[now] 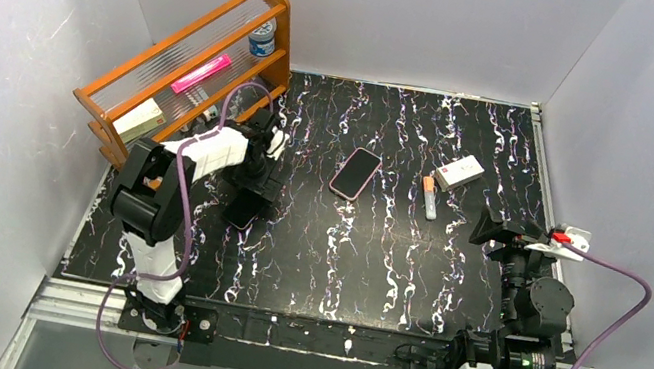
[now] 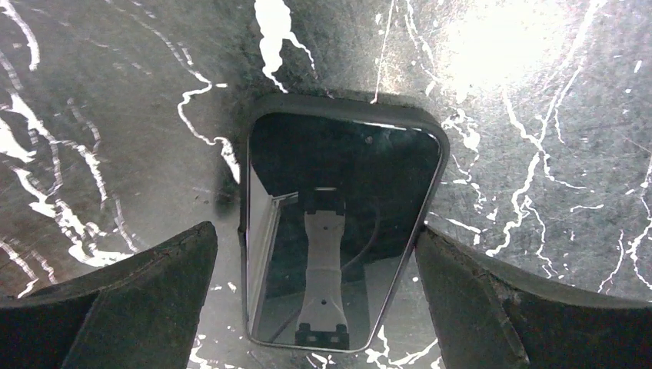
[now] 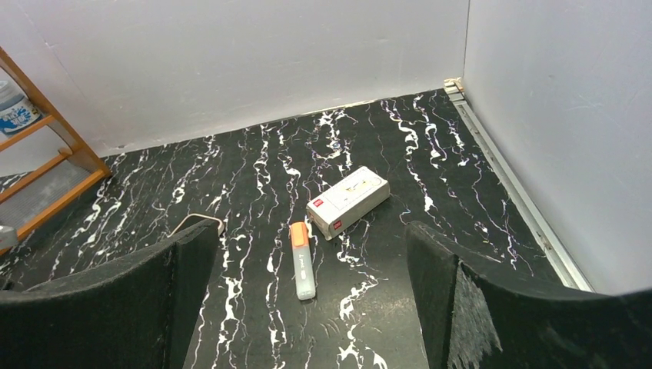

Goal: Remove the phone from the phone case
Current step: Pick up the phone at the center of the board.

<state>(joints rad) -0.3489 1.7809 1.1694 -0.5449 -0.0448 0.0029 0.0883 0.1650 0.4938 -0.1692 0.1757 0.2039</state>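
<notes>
Beside the shelf, left gripper hovers wide open and empty over the phone; an off-centre pinch could skid it sideways.

No writing could be read. The white box just ahead of the right pincer bore red marks too small to make out, and the blue label on the jar far to its left was blurred.

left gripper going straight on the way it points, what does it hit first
The cased phone lying flat on the table, framed by the open left gripper; how far below it lies is unclear.
</notes>
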